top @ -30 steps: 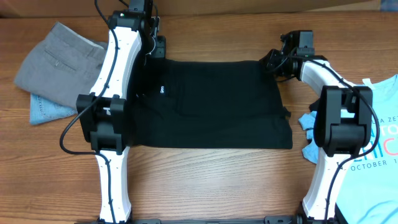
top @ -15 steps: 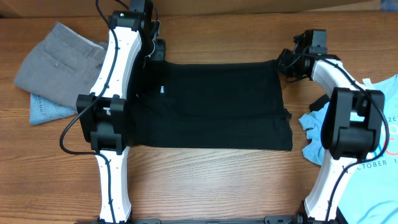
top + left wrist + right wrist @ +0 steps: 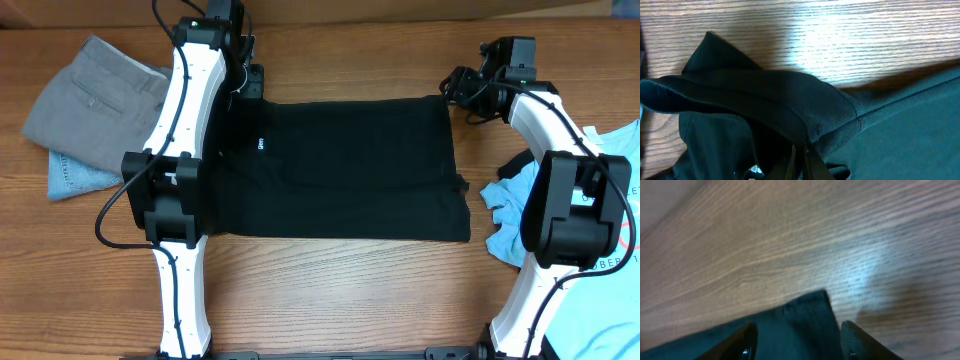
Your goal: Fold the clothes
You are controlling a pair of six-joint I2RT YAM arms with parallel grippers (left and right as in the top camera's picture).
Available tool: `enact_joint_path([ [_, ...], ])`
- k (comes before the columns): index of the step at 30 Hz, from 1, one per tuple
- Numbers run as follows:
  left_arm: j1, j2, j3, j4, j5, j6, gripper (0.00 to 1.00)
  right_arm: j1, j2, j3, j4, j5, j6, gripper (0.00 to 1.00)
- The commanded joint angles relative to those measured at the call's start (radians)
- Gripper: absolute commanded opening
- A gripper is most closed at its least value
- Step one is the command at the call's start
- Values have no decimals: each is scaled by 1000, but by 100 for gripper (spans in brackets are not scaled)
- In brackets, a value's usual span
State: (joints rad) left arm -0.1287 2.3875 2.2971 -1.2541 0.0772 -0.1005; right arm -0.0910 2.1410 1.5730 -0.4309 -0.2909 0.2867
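The clothes here are a black T-shirt (image 3: 350,170) with a small white logo (image 3: 257,143), lying flat and partly folded in the middle of the table. My left gripper (image 3: 252,82) is at its far left corner. In the left wrist view the left gripper (image 3: 801,150) is shut on a raised fold of the black fabric (image 3: 765,95). My right gripper (image 3: 457,90) hovers at the far right corner. In the right wrist view the right gripper (image 3: 797,326) stands open, and the shirt's corner (image 3: 805,312) lies flat on the wood between its fingers, untouched.
Grey trousers (image 3: 90,95) lie at the far left over a pale blue garment (image 3: 72,178). A light blue printed T-shirt (image 3: 612,290) and a crumpled blue cloth (image 3: 503,198) lie by the right arm's base. Bare wood runs along the front edge.
My right gripper rose from the shirt's far right corner and opened wider. The left gripper has stayed shut at the far left corner.
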Motion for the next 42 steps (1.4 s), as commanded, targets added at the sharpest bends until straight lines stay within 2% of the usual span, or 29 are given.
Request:
enact_joint_path([
  [1,3,-30,29,-2,-10,12,7,-5,31,23,31,38,-2,54],
  [13,2,-30,29,-2,-6,11,6,11,150,23,111,5,35,52],
  [24,-1,-30,29,-3,-6,11,7,56,159,23,51,19,20,42],
  [32,-3,-30,29,-11,-6,12,6,24,143,26,58,28,21,8],
  [34,-3,-30,29,-17,-7,12,5,18,123,26,58,28,20,4],
  [39,-3,-30,29,-25,-7,12,5,17,66,26,58,28,24,4],
  [40,-3,-30,29,-26,-7,11,5,17,63,26,58,27,25,18],
  [41,-3,-30,29,-25,-7,11,5,17,63,26,57,24,25,39],
  [42,-3,-30,29,-25,-6,11,5,17,64,26,52,20,25,46],
])
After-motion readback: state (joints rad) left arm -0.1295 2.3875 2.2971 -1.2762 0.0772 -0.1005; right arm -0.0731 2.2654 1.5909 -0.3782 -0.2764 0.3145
